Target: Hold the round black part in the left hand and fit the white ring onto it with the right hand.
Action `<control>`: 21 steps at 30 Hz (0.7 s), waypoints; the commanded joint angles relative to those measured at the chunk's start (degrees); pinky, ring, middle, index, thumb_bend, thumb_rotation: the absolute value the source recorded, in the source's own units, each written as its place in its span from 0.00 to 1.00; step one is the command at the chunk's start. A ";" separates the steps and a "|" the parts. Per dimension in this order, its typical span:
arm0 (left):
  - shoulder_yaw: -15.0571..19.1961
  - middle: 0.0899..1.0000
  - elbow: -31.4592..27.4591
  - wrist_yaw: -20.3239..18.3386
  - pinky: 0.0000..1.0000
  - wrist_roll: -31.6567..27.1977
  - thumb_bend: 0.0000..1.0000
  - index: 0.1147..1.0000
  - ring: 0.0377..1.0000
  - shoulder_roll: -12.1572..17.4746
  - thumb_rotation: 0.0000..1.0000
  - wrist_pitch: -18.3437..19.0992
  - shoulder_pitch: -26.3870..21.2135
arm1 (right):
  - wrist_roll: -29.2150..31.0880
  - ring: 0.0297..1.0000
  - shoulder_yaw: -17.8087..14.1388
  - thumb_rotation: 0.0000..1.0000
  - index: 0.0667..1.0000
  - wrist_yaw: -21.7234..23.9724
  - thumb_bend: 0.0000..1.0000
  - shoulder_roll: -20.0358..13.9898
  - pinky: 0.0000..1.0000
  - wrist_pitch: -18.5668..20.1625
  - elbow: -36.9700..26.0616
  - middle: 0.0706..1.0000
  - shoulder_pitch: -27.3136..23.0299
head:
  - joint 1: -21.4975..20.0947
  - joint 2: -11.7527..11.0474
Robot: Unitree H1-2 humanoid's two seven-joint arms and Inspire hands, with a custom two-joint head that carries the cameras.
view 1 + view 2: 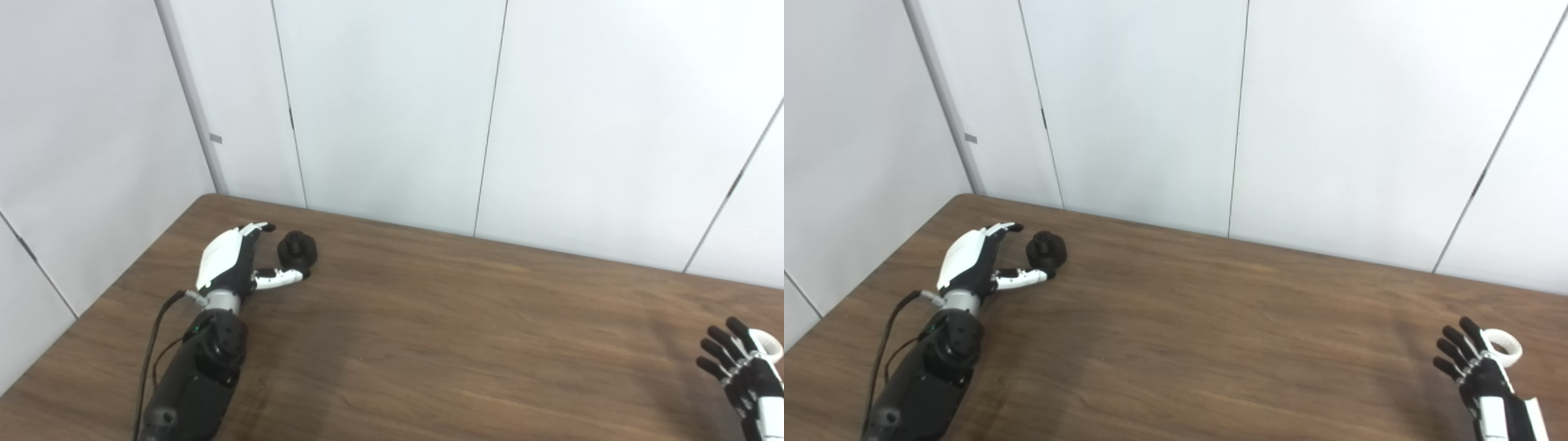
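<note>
This looks like a plain test room or lab. A brown wooden table (429, 318) stands in a corner. Behind it are bare white wall panels (380, 110) with thin dark seams. No home things are around, only robot arms.

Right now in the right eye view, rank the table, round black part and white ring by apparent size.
1. Table, by far the largest.
2. Round black part, next to the left robot hand.
3. White ring, by the right robot hand; looks slightly smaller despite lying nearer, partly hidden.
</note>
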 commanded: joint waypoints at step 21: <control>-5.17 0.95 13.26 -1.44 1.00 -2.35 1.00 0.80 1.00 3.91 0.40 4.23 -12.62 | -0.81 0.87 1.66 1.00 0.92 0.06 0.63 2.52 0.78 -1.62 6.11 0.88 6.28 | -0.93 0.17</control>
